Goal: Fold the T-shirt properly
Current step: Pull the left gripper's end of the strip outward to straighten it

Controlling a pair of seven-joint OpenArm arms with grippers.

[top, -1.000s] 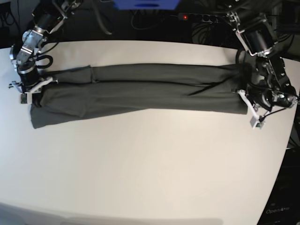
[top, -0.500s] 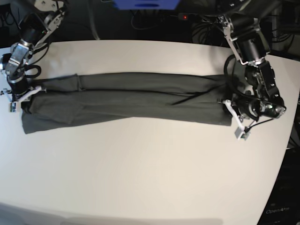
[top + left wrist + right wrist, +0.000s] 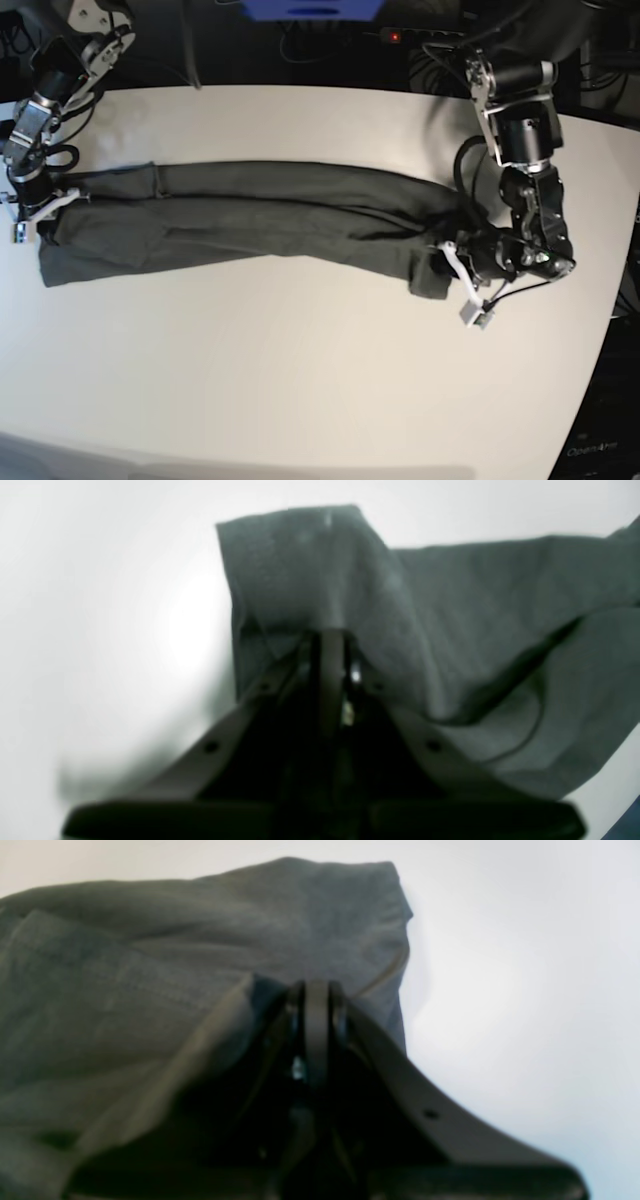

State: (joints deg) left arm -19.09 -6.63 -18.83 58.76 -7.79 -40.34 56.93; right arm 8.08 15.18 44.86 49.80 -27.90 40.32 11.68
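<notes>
Both tools pinch the T-shirt at its two ends.
Left wrist view: the left tool is pressed together on the T-shirt, cloth spreading beyond its tip. Right wrist view: the right tool pinches the cloth the same way. Base view: the T-shirt lies stretched between both tools on the table.

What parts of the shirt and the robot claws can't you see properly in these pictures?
- T-shirt label: not visible in any view.
- Left claw tips: the left wrist view shows them pinched shut on cloth, but folds bury them.
- Right claw tips: same in the right wrist view, wrapped in cloth.
- Shirt's underside: hidden against the table.
- Right arm: cut off by the base view's left edge.
</notes>
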